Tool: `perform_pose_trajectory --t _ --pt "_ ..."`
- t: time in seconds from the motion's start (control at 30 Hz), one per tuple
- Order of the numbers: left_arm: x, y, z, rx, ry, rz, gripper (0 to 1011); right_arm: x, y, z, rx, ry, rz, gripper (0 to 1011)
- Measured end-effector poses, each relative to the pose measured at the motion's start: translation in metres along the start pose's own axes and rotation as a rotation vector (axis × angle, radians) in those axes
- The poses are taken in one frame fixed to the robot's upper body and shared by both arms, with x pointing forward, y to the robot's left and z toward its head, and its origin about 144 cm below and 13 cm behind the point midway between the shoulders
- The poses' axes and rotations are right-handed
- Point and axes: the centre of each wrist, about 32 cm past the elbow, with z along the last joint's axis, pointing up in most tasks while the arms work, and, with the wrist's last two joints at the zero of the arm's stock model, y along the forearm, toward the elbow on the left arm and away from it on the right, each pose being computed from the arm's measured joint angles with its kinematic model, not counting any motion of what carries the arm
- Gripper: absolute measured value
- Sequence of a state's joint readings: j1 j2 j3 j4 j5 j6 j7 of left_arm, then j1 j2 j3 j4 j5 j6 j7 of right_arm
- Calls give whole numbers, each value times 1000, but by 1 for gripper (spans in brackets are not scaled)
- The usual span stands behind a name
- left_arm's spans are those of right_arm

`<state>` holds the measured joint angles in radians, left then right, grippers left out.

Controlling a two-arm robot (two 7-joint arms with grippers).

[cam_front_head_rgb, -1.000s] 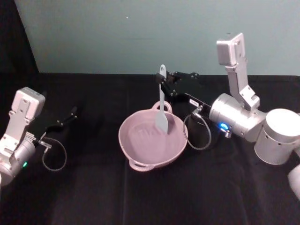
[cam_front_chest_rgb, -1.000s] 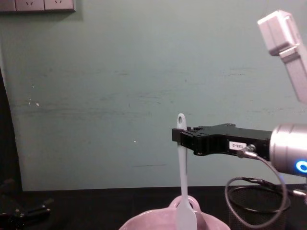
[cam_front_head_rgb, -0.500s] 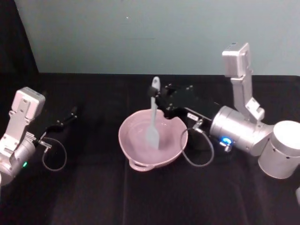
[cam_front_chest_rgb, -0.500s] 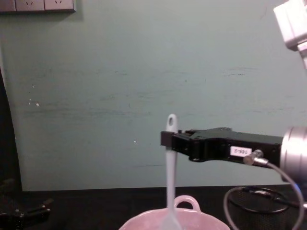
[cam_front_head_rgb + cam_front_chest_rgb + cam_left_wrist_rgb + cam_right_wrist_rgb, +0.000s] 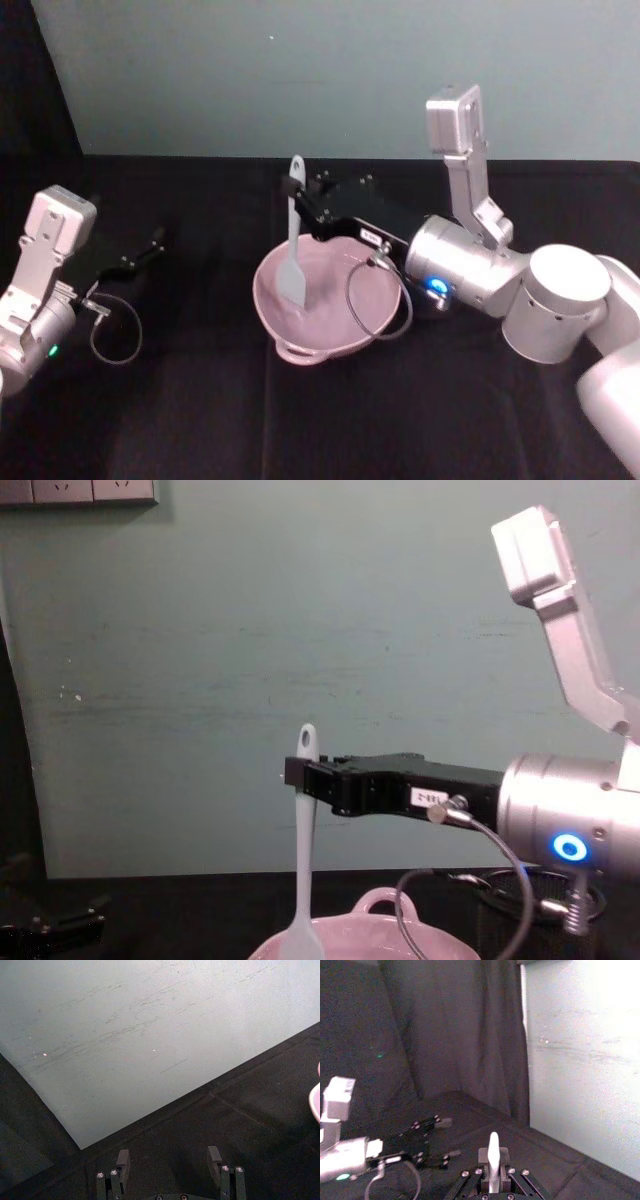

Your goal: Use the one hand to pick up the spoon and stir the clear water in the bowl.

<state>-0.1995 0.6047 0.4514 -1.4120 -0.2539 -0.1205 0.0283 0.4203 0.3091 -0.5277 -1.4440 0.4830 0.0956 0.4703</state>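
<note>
The right hand (image 5: 296,190) is clamped shut on the upper handle of the spoon (image 5: 294,245), just under the hole at its end, and holds it close to upright. Directly below the hand, the scoop hangs down inside the bowl (image 5: 265,305), on the side away from the hand's wrist. In the chest view the scoop drops below the pink rim. I judge that it sits in the water (image 5: 330,295), though the liquid itself can hardly be made out. The bowl stands on the black tabletop (image 5: 200,400) under the hand. Well to the left of the bowl, the left hand (image 5: 150,245) lies parked, fingers spread and empty.

The pick-up is done and the spoon is in the bowl, so stirring looks to be the step in hand. What is left is sweeping the scoop round, and how much stirring has been done cannot be told.
</note>
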Motion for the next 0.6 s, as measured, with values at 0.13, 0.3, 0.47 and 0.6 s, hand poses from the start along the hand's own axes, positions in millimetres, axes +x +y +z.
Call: perform_pose_trajectory --t 0.13,0.3,0.47,0.6 --pt "0 0 0 0 0 0 1011 5 10 -1 14 -10 -27 126" --pt "0 0 0 0 0 0 1011 12 13 0 23 -28 -73 126" --pt "0 0 0 0 0 0 1011 19 11 1 20 -54 -126 126" --pt "0 0 0 0 0 0 1011 23 5 3 12 -77 -156 126"
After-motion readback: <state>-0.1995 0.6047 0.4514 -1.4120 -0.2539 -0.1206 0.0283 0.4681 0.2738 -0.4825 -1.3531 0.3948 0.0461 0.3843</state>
